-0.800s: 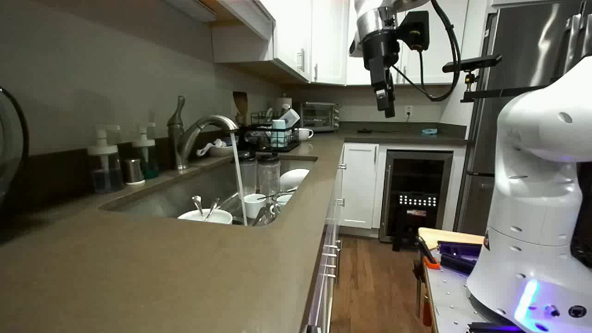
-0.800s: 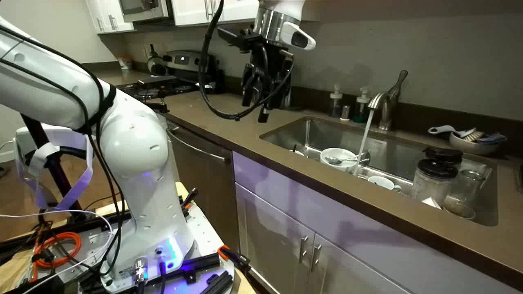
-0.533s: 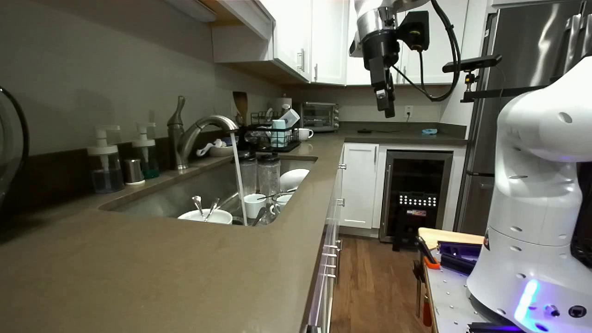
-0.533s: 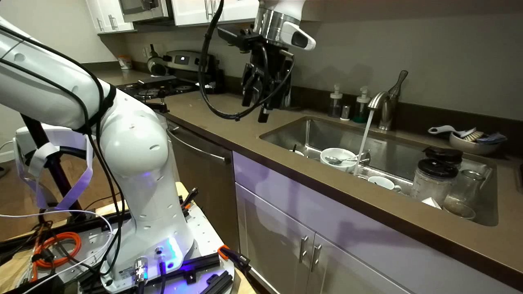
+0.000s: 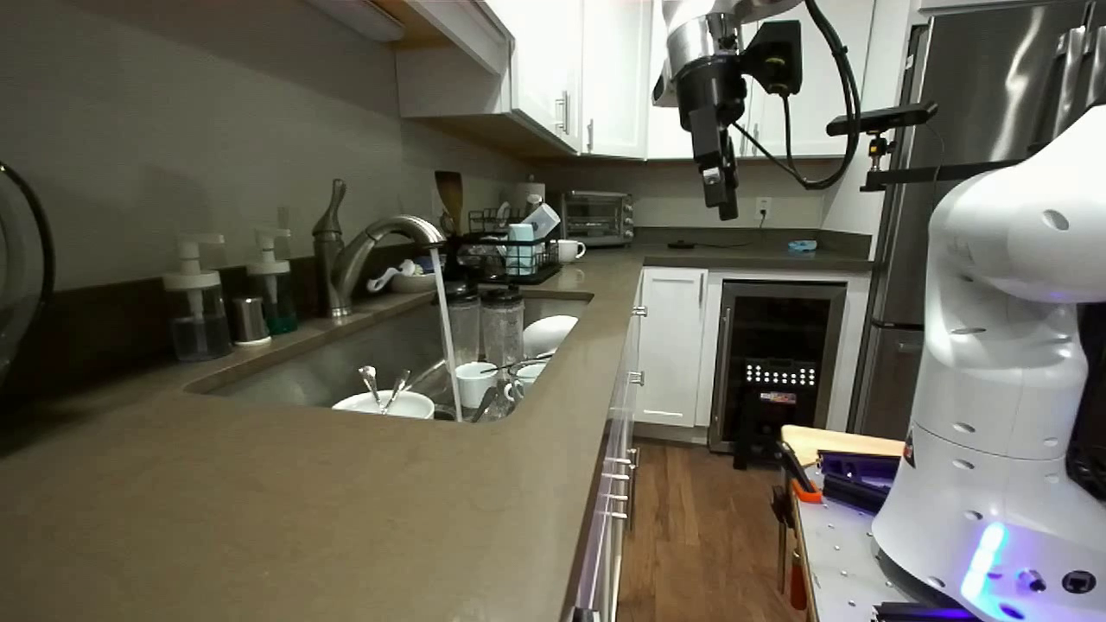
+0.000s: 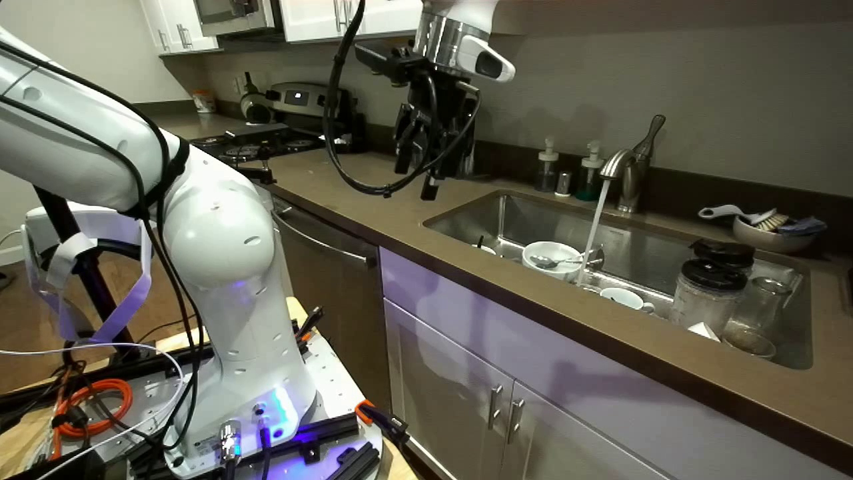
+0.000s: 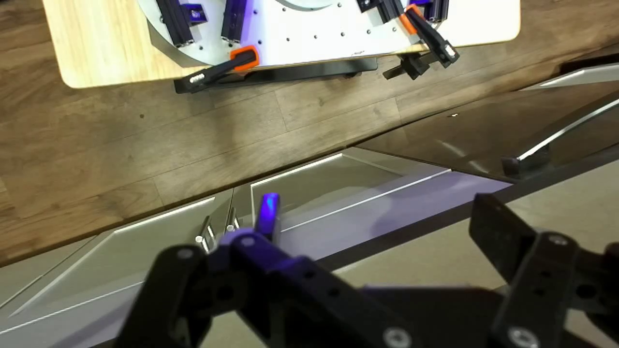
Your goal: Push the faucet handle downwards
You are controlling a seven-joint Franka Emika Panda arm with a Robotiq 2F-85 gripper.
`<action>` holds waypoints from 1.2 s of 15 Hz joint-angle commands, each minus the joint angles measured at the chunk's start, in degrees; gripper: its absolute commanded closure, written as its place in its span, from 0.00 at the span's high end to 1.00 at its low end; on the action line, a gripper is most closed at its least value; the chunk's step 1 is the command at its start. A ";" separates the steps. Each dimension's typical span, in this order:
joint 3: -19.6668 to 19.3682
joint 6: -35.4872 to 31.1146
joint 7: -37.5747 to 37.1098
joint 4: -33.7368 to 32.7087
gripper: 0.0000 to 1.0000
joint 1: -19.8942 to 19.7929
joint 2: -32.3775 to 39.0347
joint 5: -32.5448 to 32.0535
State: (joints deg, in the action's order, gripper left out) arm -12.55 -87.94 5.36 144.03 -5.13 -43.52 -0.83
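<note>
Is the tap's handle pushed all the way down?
No, in an exterior view the faucet handle sticks up at a slant from the faucet body, and water pours from the spout.

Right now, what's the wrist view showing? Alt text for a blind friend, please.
An open, empty gripper spans the bottom, a counter and cabinet doors behind it. Wooden floor lies beyond; at the top, a table bears two clamps on its edge.

Wht arm (image 6: 223, 230) has blk cables (image 6: 386, 191), blk pincer (image 7: 377, 211) w/ screws (image 7: 397, 337).
</note>
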 commanded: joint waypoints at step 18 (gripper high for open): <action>-2.29 -34.67 4.10 -19.09 1.00 -0.10 21.80 1.75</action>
State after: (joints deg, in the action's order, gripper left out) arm -14.59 -120.33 6.46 132.90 -5.49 -29.63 -0.78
